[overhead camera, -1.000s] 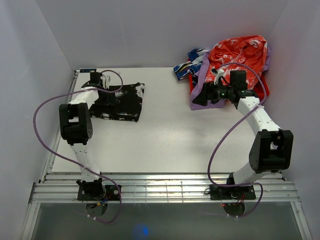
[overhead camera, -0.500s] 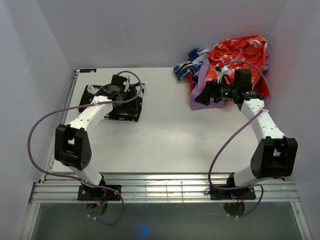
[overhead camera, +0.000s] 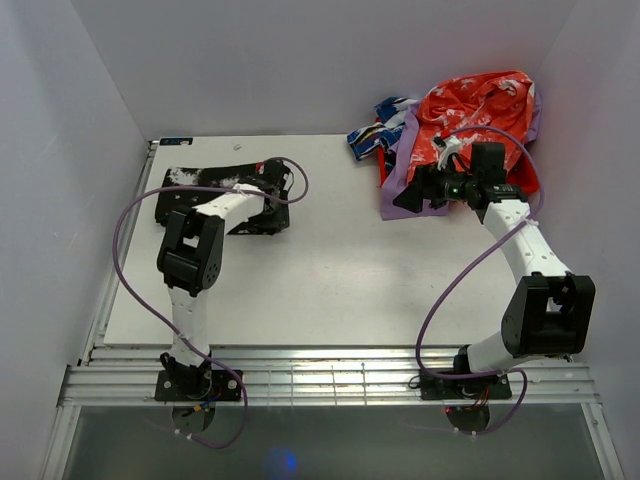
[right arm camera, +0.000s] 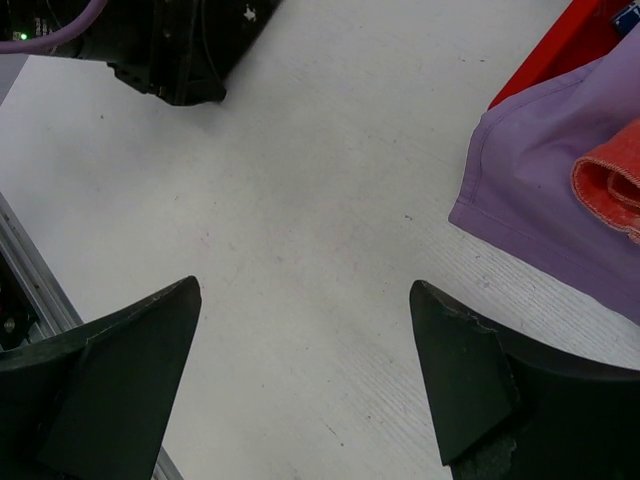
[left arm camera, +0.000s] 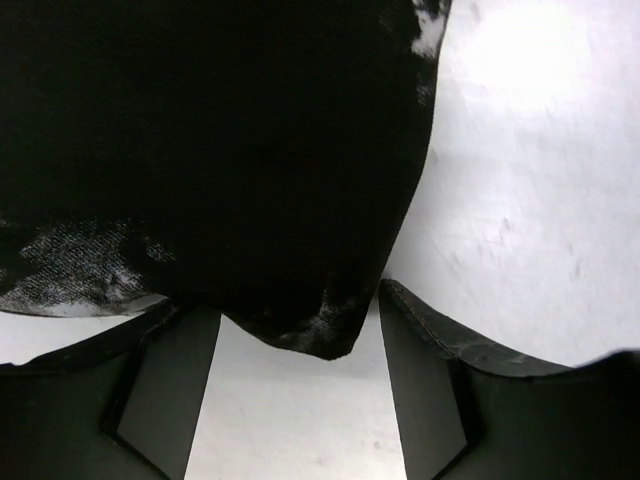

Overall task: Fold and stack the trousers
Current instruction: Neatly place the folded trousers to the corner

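Black, white-splattered soft fabric trousers (left arm camera: 250, 150), folded: corner lies between my left gripper's (left arm camera: 292, 305) parted jaws; right gripper (right arm camera: 305, 290) spread wide.

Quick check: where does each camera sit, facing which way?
Top external: above and behind, looking down at the white table; left arm and right arm show.
Left wrist: on the left gripper, facing folded black white-splattered trousers; its fingers show.
Right wrist: on the right gripper, facing table beside purple cloth; its fingers show.
Top and left wrist share the trousers.

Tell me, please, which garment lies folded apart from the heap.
The black splattered trousers, far left; the red garment, purple cloth and blue-patterned cloth are heaped together.
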Robot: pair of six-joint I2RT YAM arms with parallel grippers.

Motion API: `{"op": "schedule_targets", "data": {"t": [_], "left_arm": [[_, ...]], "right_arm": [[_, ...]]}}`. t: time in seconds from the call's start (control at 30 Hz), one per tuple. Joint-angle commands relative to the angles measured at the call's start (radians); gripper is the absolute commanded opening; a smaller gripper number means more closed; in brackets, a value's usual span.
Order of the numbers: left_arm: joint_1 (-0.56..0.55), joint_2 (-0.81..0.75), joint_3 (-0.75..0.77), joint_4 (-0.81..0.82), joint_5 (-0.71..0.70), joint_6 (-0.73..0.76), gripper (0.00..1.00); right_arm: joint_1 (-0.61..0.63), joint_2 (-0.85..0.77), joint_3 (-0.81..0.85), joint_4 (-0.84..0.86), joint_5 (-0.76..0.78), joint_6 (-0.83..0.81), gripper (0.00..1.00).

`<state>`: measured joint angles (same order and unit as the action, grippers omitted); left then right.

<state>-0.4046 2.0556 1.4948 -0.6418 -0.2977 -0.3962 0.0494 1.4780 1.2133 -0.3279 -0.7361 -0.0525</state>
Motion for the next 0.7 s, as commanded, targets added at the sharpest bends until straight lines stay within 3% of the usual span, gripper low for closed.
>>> {"op": "schedule_targets", "data": {"t": [0.0,0.33,0.67], "left_arm": [[0.098,0.078,0.034,0.025,-0.081,0.019,0.74],[0.230,0.144,0.111,0.203,0.046,0.327,0.73],[0.288,0.273,0.288,0.225,0.152,0.494,0.71]], "right_arm": [[-0.008,-0.021,-0.001,0.020,-0.009,-0.006,0.90],[-0.010,-0.015,-0.015,0.038,-0.022,0.006,0.90],[-0.011,-0.027,-0.032,0.046,-0.019,0.011,0.90]]}}
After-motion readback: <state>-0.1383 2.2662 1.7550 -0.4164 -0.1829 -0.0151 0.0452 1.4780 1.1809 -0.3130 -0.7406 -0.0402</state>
